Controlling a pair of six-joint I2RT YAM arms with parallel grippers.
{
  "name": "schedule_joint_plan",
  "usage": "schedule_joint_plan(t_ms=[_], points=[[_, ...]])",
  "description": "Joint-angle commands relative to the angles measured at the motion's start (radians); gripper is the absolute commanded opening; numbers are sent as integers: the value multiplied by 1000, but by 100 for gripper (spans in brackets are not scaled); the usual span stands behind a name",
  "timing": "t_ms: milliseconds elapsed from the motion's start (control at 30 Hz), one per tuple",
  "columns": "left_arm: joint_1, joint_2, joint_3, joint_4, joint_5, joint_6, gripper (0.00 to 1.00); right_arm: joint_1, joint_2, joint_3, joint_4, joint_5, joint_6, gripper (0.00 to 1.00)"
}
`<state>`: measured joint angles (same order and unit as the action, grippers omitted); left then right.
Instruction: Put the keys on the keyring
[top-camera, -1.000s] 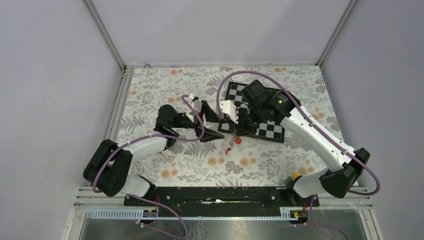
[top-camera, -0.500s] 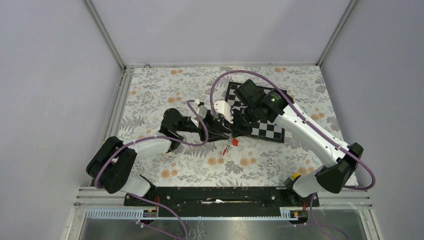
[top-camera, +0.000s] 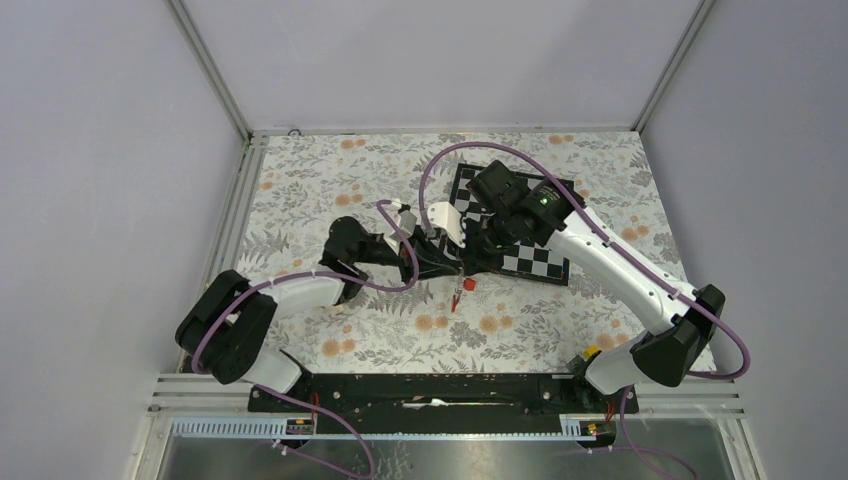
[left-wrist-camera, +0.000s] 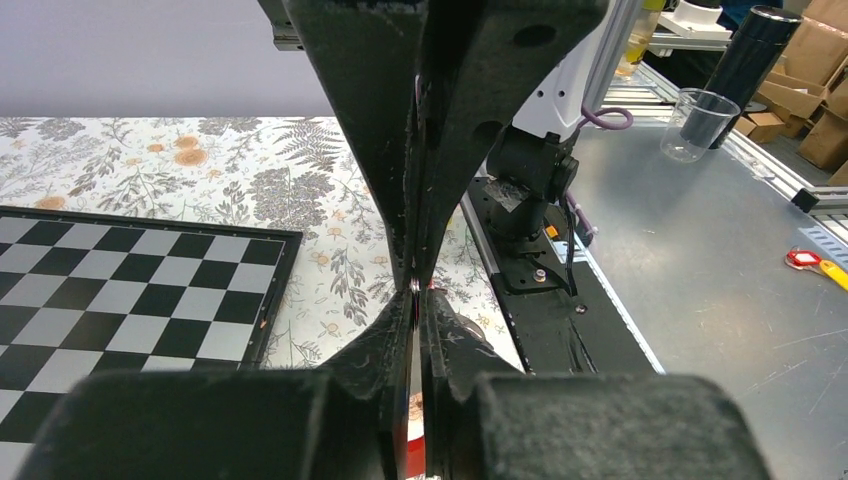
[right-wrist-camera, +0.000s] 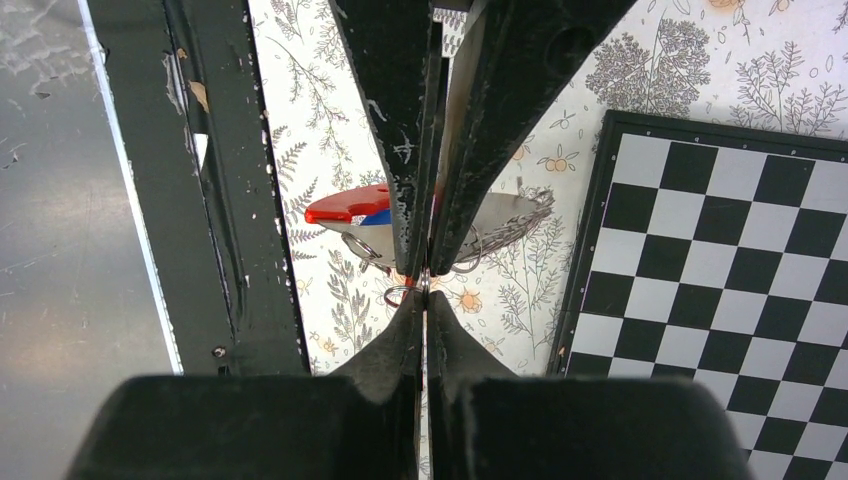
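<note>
Both the left claw (left-wrist-camera: 416, 295) and right claw (right-wrist-camera: 424, 285) are pressed together, tips meeting by the keys (right-wrist-camera: 350, 208).

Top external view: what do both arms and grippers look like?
Both arms have white links, black joints and bases, and a purple cable: left arm, right arm. A green light glows on the right wrist. The left gripper and right gripper have scuffed black tapered fingers.

Black-and-white chessboard (top-camera: 535, 262) lies flat, skewed, toward the far right corner of the floral-print worktop (top-camera: 330, 190); clear cup (left-wrist-camera: 691, 124) and black flask (left-wrist-camera: 746, 60) stand on the adjoining metal bench (left-wrist-camera: 720, 290).
</note>
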<state>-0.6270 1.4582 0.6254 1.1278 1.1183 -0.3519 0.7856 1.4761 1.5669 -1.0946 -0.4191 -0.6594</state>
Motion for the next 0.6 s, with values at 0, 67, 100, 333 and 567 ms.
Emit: schedule_joint_plan(t_ms=[0,67,100,333,567], points=[[-10,14,8,63,7,-1,4,11,-21,-9,48,-16,24,0],[-11,19,9,61,12,-1,0,12,-25,-16,63,-20,29,0],[-11,20,8,60,14,0,0,11,-28,-21,70,-20,31,0],[-9,4,2,55,54,8,0,11,-75,-90,153,6,51,6],[-4,-18,-18,140,131,-17,0,3,-202,-214,261,2,64,37]])
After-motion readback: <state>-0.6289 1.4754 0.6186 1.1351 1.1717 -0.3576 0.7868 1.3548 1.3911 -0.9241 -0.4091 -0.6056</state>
